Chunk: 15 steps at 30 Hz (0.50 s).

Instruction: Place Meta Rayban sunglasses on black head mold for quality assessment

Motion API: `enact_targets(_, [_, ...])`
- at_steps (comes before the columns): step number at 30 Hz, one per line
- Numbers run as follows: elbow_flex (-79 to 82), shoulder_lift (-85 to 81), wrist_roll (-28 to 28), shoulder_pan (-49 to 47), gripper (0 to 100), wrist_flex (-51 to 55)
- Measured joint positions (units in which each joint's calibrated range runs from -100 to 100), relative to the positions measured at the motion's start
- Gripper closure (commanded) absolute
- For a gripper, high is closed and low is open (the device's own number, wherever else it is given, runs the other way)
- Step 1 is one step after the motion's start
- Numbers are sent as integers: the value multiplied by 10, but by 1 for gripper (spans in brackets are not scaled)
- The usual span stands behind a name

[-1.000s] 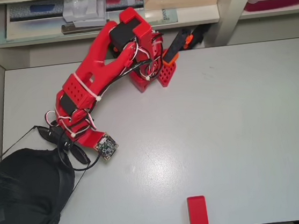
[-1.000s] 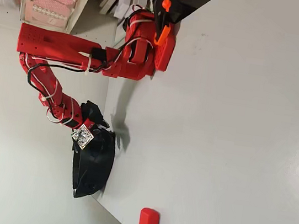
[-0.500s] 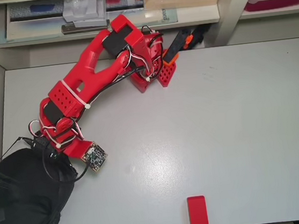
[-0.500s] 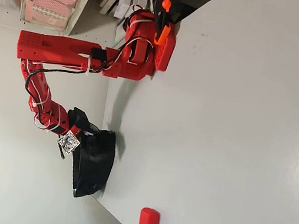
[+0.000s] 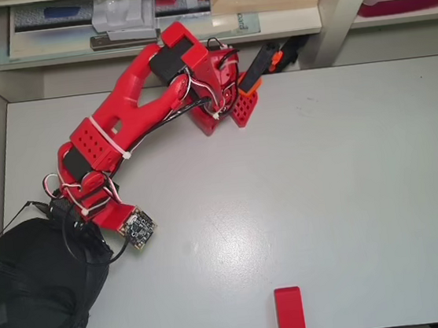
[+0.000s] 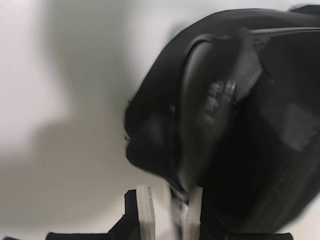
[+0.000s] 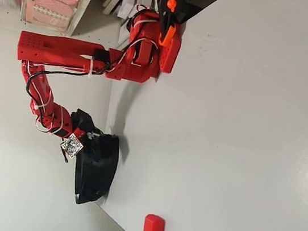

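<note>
The black head mold (image 5: 29,300) lies at the table's near left corner in the overhead view. My gripper (image 5: 73,220) hangs over its upper right edge, open around the Meta Rayban sunglasses (image 5: 12,223), one thin temple arm slanting out past the mold. In the wrist view the white pads (image 6: 145,215) stand apart around the frame, my gripper (image 6: 169,212) low in the picture. A glossy lens of the sunglasses (image 6: 210,100) stands just in front of the head mold (image 6: 155,115). The sideways fixed view shows my gripper (image 7: 91,136) touching the top of the head mold (image 7: 97,171).
A red block (image 5: 290,314) sits at the table's front edge. The arm's base (image 5: 221,108) with an orange clamp (image 5: 259,68) stands at the back edge, under shelves of books (image 5: 163,16). A wall closes off the table's left side.
Over the last second the arm swung left with the sunglasses, from beside the head mold to over its edge. It has barely moved in the last half second.
</note>
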Motion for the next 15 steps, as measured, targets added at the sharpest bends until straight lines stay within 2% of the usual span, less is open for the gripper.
enact_targets(7, [-1, -178, 17, -7, 50, 91])
enact_targets(11, [47, -218, 12, -7, 50, 119])
enact_targets(15, [126, -220, -23, -7, 52, 119])
